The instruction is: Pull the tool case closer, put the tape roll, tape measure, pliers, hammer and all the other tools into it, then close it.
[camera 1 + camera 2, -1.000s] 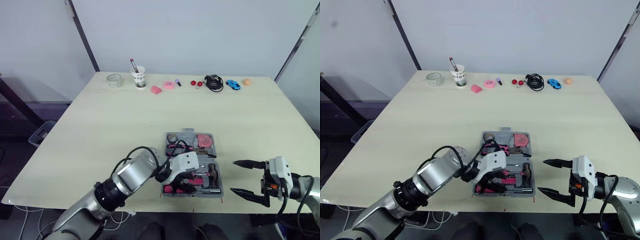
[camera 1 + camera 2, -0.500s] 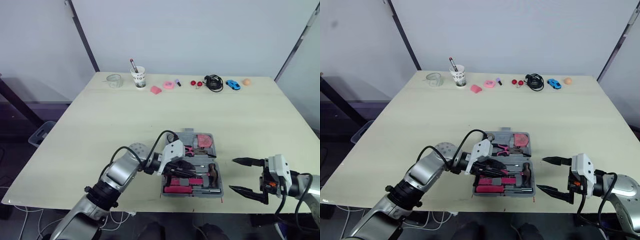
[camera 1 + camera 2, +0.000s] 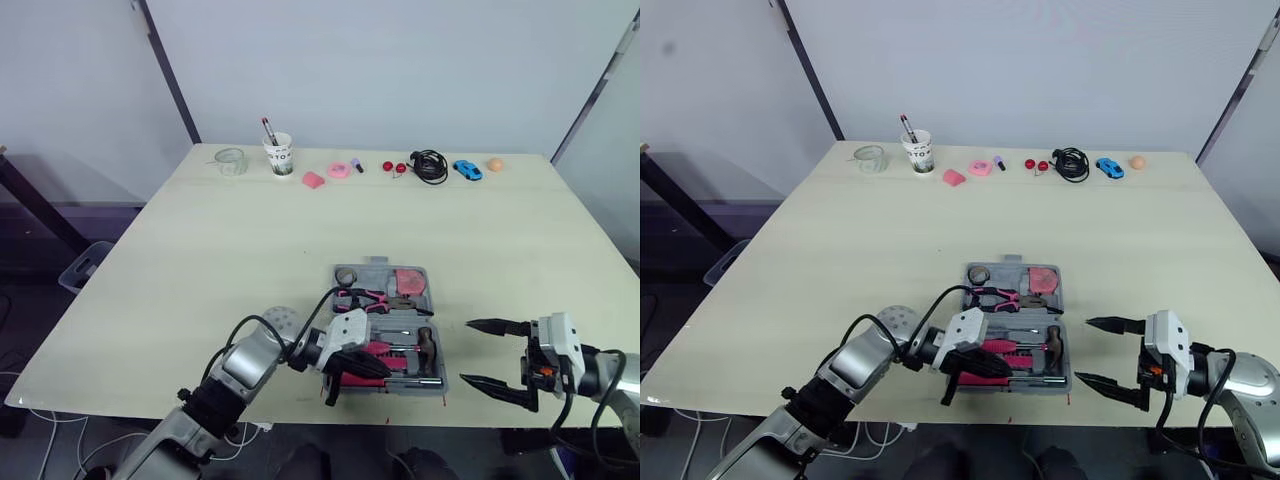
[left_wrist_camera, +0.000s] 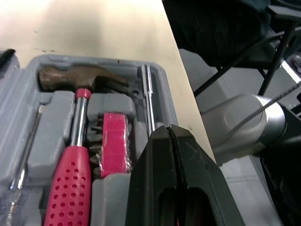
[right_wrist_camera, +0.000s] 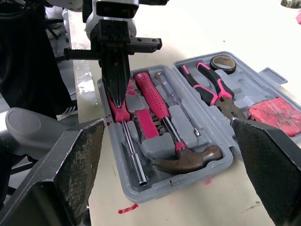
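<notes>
Right wrist view: left gripper (image 5: 117, 96), jaws closed, above open grey plastic tool case (image 5: 123, 186); right gripper (image 3: 466, 352) jaws apart.

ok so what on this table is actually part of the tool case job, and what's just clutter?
Job: tool case, hammer, pliers, tape roll, pink-red block (likely the tape measure).

Clutter, far edge: glass jar, paper cup, pink pieces, black cable, blue toy car, orange ball.
</notes>
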Available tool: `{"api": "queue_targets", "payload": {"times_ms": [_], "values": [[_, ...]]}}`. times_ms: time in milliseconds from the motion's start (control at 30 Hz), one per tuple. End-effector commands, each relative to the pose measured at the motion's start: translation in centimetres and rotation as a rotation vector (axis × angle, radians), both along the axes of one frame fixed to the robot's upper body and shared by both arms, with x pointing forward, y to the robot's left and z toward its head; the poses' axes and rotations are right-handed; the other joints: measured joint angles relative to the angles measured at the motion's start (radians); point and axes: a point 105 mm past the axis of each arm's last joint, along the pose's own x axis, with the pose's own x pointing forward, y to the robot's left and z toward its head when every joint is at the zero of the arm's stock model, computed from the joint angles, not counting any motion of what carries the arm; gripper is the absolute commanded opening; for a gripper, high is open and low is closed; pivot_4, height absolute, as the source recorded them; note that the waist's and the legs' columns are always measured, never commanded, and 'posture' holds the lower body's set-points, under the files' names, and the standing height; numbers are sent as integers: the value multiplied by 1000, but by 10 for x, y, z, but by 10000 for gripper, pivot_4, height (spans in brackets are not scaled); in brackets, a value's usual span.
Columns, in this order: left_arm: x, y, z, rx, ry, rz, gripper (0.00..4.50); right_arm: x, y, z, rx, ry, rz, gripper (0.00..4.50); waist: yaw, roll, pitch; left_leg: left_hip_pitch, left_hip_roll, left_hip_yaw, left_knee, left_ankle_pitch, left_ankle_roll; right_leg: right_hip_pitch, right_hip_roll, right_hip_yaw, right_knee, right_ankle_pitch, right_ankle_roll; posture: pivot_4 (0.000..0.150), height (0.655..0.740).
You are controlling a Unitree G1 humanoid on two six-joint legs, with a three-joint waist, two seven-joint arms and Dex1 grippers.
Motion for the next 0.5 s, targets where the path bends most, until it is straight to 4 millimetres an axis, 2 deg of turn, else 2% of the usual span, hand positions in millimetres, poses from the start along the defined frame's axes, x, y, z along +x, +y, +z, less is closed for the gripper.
{"api": "queue_targets", "payload": {"times_ms": [33,233,500], "values": [[1,-2,-9,13,1,7,432,0,0,8,4,-48,2,45000,0,0,0,0,0,0,0,0,0,0,0,0,0,0,0,1500,7400],[-4,4,-30,77,26,0,432,0,2,8,5,-50,5,45000,0,0,-1,0,0,0,0,0,0,0,0,0,0,0,0,1500,7400],[-10,14,-44,107,50,22,432,0,0,9,1,-49,4,45000,-1,3,-4,1,0,0,0,0,0,0,0,0,0,0,0,1500,7400]]}}
